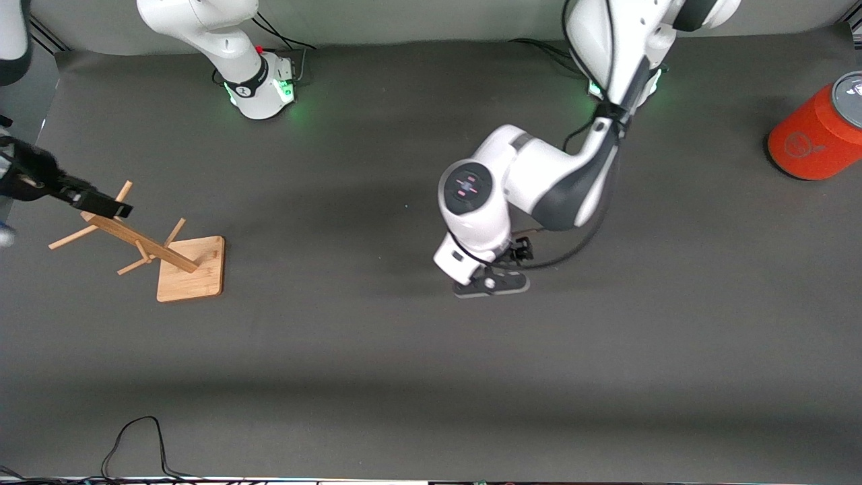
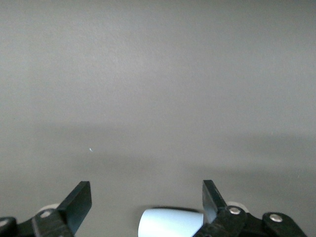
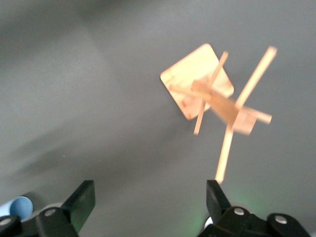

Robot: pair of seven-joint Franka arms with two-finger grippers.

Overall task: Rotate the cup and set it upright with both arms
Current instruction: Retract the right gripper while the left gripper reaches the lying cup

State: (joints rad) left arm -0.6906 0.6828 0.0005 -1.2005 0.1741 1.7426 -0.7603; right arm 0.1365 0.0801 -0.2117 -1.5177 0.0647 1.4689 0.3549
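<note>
Room lay open all around on the dark grey table (image 1: pixel 377 364). My left gripper (image 2: pixel 146 207) hung well above its middle, fingers apart, the cup (image 2: pixel 170 223) lying on the mat below them. My right gripper (image 3: pixel 149 207) hovered, fingers spread, over the wooden rack (image 1: pixel 168 259). An orange cylinder (image 1: pixel 816 135) lay near the table's left end.

Cup (image 2: pixel 170 223) on table (image 1: pixel 377 364) under left gripper (image 2: pixel 147 202).

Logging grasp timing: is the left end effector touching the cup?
No. In the left wrist view the cup lies well below the open fingers; the front view hides it.
</note>
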